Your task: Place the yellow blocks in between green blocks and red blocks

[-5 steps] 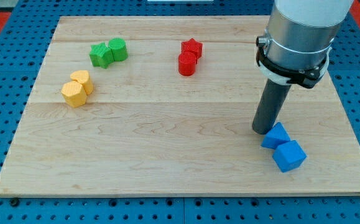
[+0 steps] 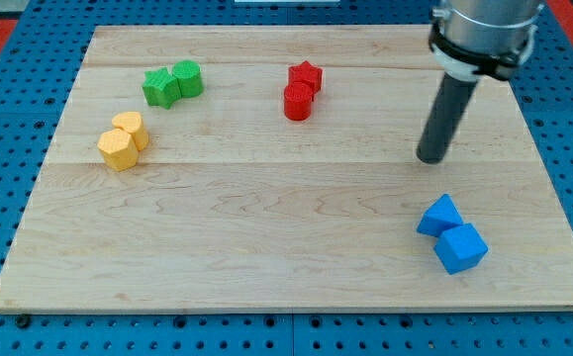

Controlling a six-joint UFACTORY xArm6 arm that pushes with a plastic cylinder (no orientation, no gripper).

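Two yellow blocks [image 2: 123,140] sit touching at the view's left, the lower one a hexagon [image 2: 117,149]. Two green blocks lie above them near the top: a star [image 2: 159,89] and a rounder block [image 2: 188,78], touching. Two red blocks lie at top centre: a star [image 2: 306,76] and a cylinder [image 2: 298,101] just below it. My tip [image 2: 430,158] rests on the board at the view's right, far from the yellow blocks and right of the red ones.
Two blue blocks lie at the lower right, a triangular block [image 2: 439,215] and a cube [image 2: 460,247], below my tip. The wooden board [image 2: 266,257] lies on a blue pegboard surface.
My tip has moved up the view, away from the blue blocks it stood next to. No block has moved.
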